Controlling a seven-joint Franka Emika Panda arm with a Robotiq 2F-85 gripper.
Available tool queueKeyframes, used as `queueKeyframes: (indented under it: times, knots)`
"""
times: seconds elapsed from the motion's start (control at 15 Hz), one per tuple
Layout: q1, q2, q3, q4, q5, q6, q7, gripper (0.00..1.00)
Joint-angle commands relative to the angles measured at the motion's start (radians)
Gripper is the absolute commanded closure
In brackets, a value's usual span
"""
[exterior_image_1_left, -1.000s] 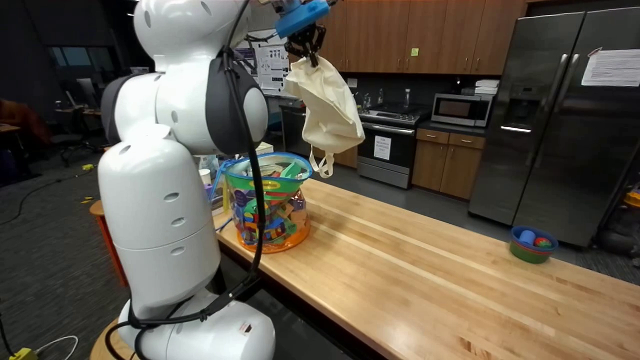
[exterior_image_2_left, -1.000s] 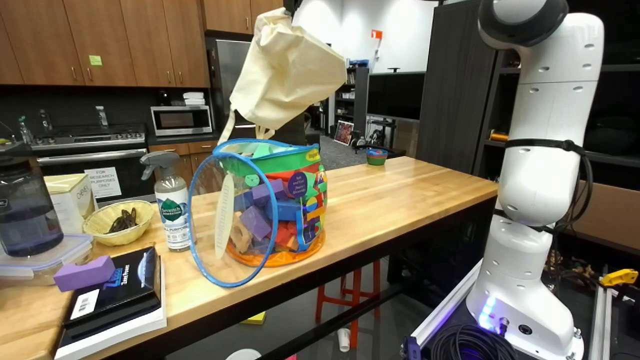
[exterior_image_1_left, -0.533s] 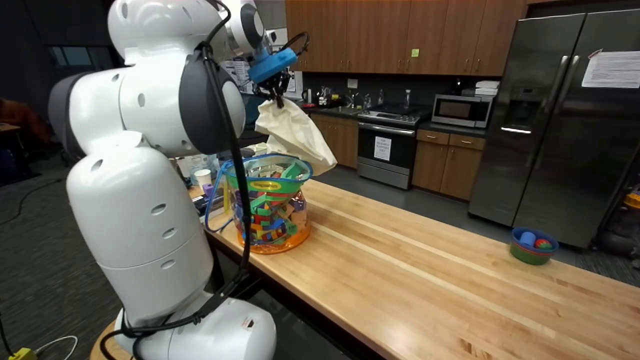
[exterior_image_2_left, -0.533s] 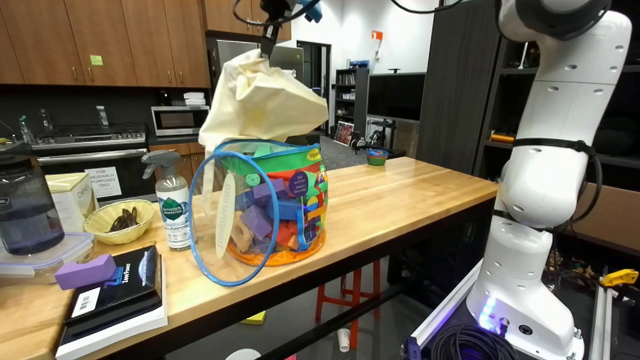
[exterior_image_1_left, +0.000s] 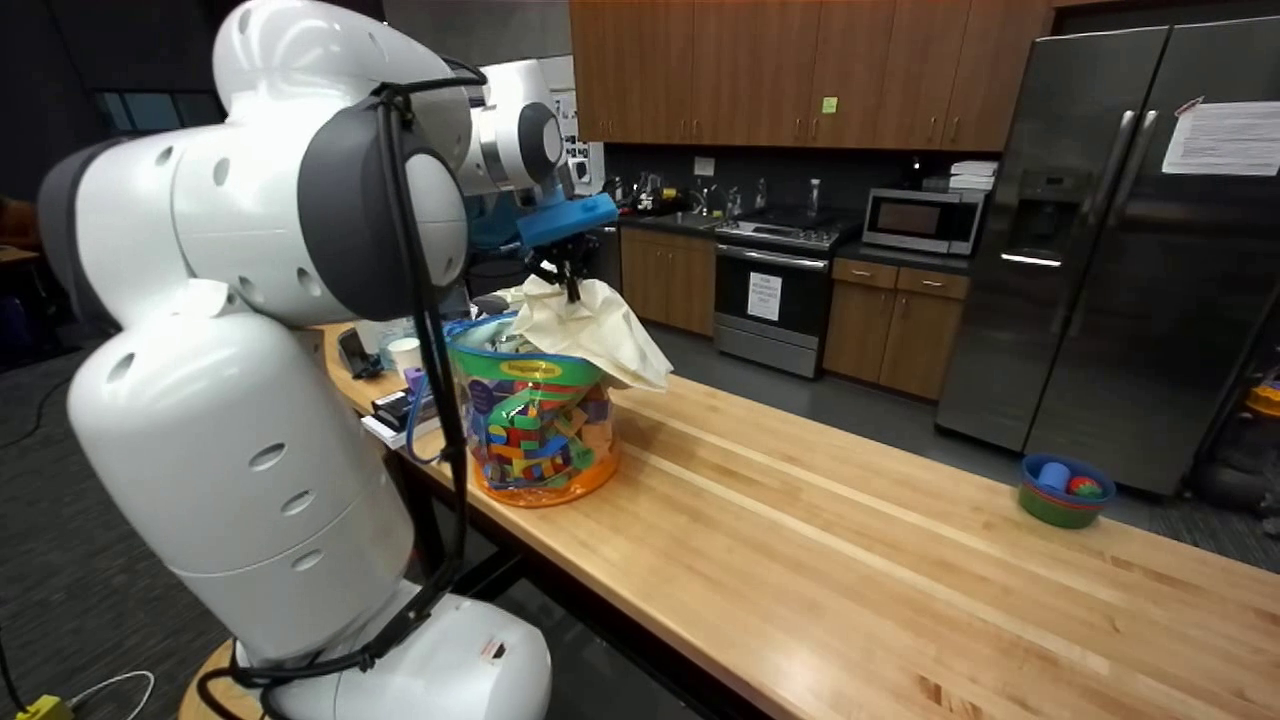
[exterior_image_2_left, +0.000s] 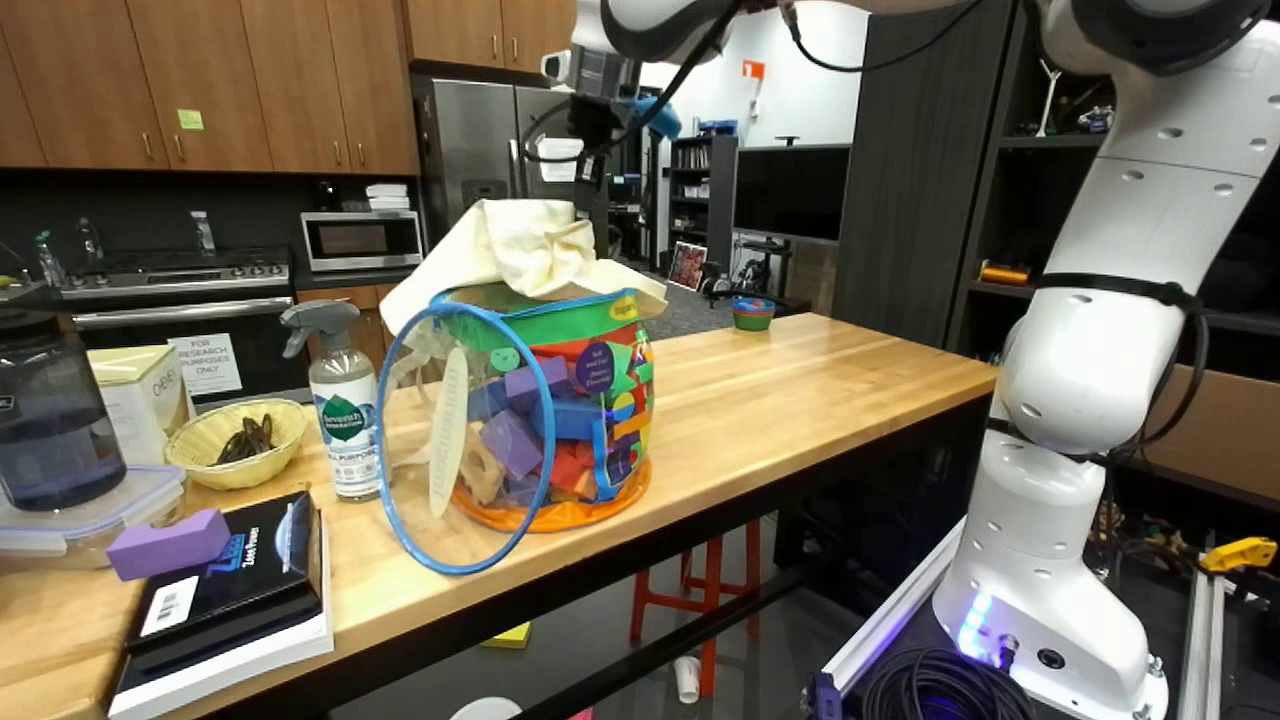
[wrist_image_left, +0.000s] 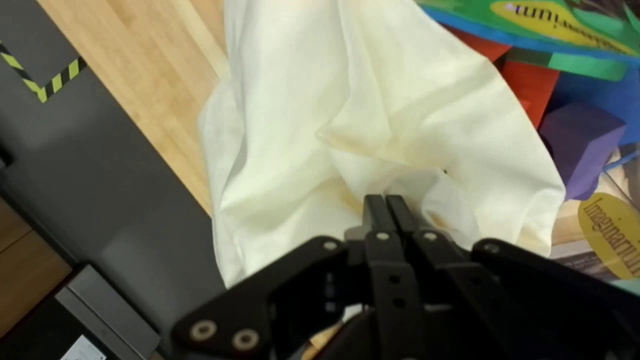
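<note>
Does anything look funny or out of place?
Yes: a purple block sits on a black box, instead of in the clear block bag. A crumpled cloth bag droops over the block bag, partly hiding its opening.

In an exterior view, I see the cream bag draped over the top of the clear tub of blocks, my jaws above it toward one o'clock, their tips unclear to me. From the tub, on the desk, a spray bottle stands at nine o'clock and stacked bowls at two.
</note>
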Motion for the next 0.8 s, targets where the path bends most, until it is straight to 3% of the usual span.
queueKeyframes:
  times: [0.0,0.2,0.27,0.33,0.4,0.6,0.73]
  knots:
    - [-0.015,-0.059,-0.03,-0.095,0.048,-0.002,-0.036,0.99]
    - [-0.018,-0.069,-0.041,-0.13,0.05,-0.007,-0.056,0.99]
    - [-0.017,-0.073,-0.043,-0.14,0.048,-0.008,-0.066,0.72]
    - [-0.017,-0.075,-0.044,-0.147,0.039,-0.005,-0.073,0.71]
    - [-0.015,-0.033,-0.034,-0.106,0.033,-0.004,-0.037,0.92]
    - [-0.014,-0.041,-0.036,-0.122,0.033,-0.004,-0.049,0.72]
    - [-0.014,-0.043,-0.036,-0.123,0.033,-0.004,-0.051,0.7]
